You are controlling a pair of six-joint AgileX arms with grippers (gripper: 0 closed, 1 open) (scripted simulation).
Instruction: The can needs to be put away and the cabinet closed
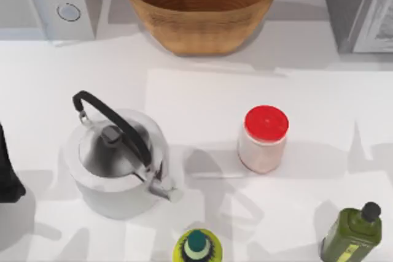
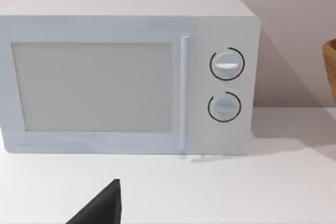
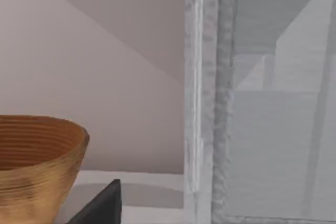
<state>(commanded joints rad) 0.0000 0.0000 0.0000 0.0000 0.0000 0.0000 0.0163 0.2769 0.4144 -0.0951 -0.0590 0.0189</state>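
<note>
Bottom edge: yellow-green bottle (image 1: 197, 246) with teal cap, green bottle (image 1: 353, 232) lower right
Centre: kettle (image 1: 116, 161) left, red-lidded jar (image 1: 263, 139) right
Back: basket (image 1: 201, 4), microwave (image 1: 52, 1) upper left
Cabinet (image 1: 359, 7): upper right, door (image 3: 205, 98) closed
Left arm (image 1: 7, 173): left edge
Gripper state: cannot tell, either arm

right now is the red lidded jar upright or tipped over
Upright: the top view looks straight down on the jar's round red lid, with its pale body standing on the table.
</note>
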